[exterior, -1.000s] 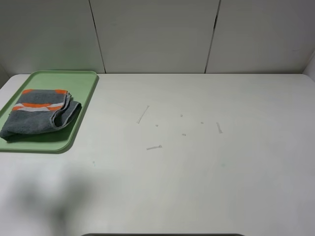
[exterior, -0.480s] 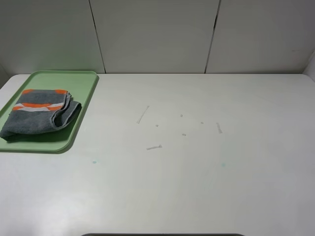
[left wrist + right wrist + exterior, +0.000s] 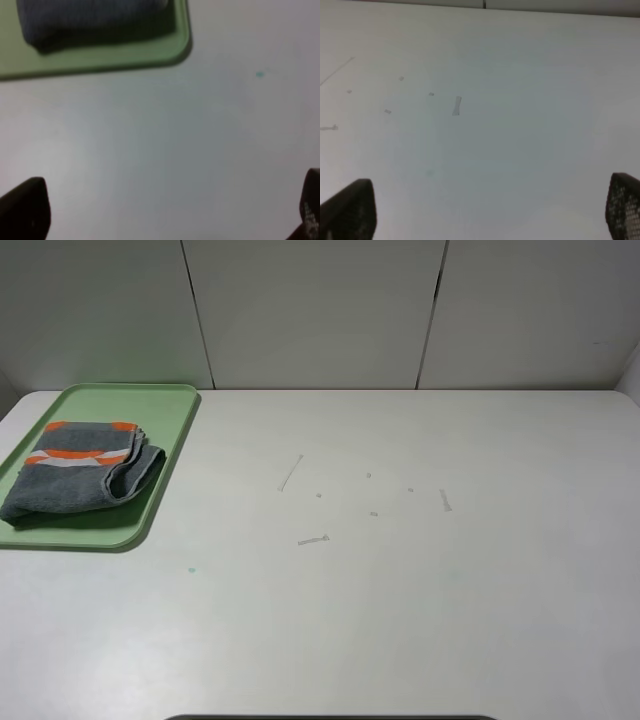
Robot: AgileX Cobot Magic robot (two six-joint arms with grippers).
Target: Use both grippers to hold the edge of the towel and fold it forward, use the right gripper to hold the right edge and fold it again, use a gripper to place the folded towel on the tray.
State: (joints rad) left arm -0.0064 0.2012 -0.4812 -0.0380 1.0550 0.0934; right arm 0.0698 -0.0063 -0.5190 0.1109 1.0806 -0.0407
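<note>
The folded towel point(image 3: 82, 468) is lying inside the tray point(image 3: 170, 458) (orange stripes facing up), well apart from both hands. The left hand point(image 3: 165, 210) is hovering spread wide, holding nothing, over bare surface point(image 3: 400, 590) just beside the tray's corner; the right hand point(image 3: 487, 210) is likewise gaping empty over the scuffed surface

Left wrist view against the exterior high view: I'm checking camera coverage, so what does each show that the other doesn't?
Only the left wrist view shows the left gripper, its dark fingers spread wide above bare table.

Only the exterior high view shows the towel's orange and white stripes, the whole tray, the scuff marks mid-table and the back wall panels.

Both show the folded grey towel lying in the green tray on the white table.
</note>
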